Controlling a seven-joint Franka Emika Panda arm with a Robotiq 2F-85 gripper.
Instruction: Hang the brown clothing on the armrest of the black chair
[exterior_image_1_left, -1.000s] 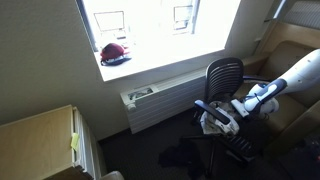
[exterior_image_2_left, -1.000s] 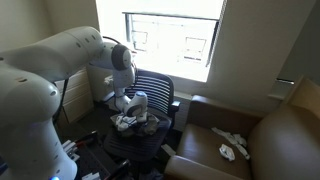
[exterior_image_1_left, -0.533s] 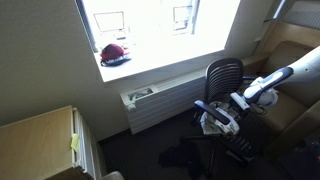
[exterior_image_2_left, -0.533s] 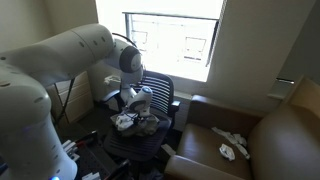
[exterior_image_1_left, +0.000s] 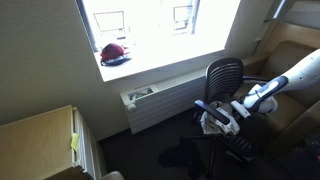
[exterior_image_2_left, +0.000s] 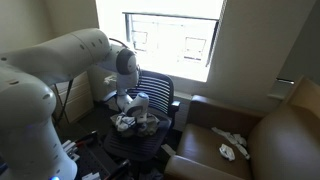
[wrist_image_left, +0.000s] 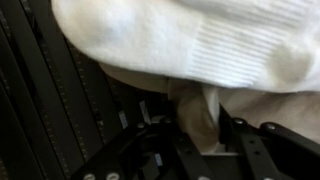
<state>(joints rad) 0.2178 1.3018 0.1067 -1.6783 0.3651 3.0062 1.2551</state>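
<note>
gripper (exterior_image_2_left: 135, 115) | apparently pinching brown clothing (wrist_image_left: 195, 115) | over black chair (exterior_image_1_left: 222, 75) seat | white cloth (wrist_image_left: 180, 40) beside

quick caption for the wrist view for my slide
Gripper pinching a fold of tan-brown fabric beneath white ribbed cloth, over the black slatted chair seat.

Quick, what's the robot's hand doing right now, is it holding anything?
Hand: closing, pinching a fold of the brown clothing, just below some white ribbed fabric.
</note>
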